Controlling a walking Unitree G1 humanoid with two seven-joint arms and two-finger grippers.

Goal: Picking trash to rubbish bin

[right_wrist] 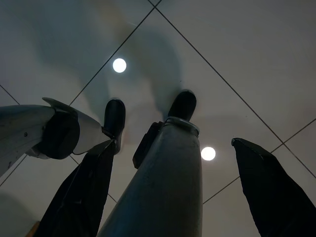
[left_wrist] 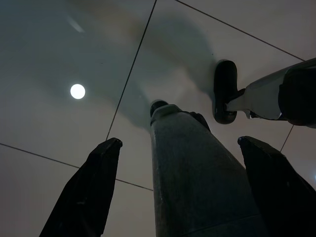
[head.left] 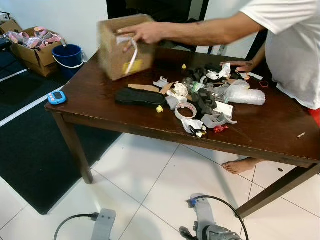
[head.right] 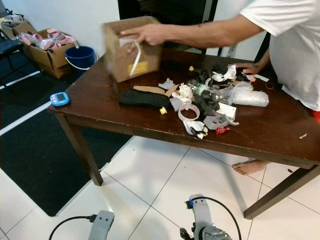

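Before you, scattered paper and plastic trash [head.left: 202,102] lies on the dark wooden table [head.left: 280,127]; a person's hand [head.left: 142,32] grips a brown cardboard box [head.left: 117,47] above it. Your left gripper [left_wrist: 180,192] and right gripper [right_wrist: 168,187] hang over white floor tiles [head.left: 165,185], fingers spread, holding nothing.

Motion-blurred cardboard box [head.left: 124,46]; person [head.left: 292,47] cut off.

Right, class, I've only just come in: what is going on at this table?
A person stands at the dark wooden table and holds a cardboard box with one hand above its far end; the box is blurred. The other hand rests by a heap of litter mid-table. Both of the robot's arms hang idle, the left gripper and right gripper open over the tiled floor.
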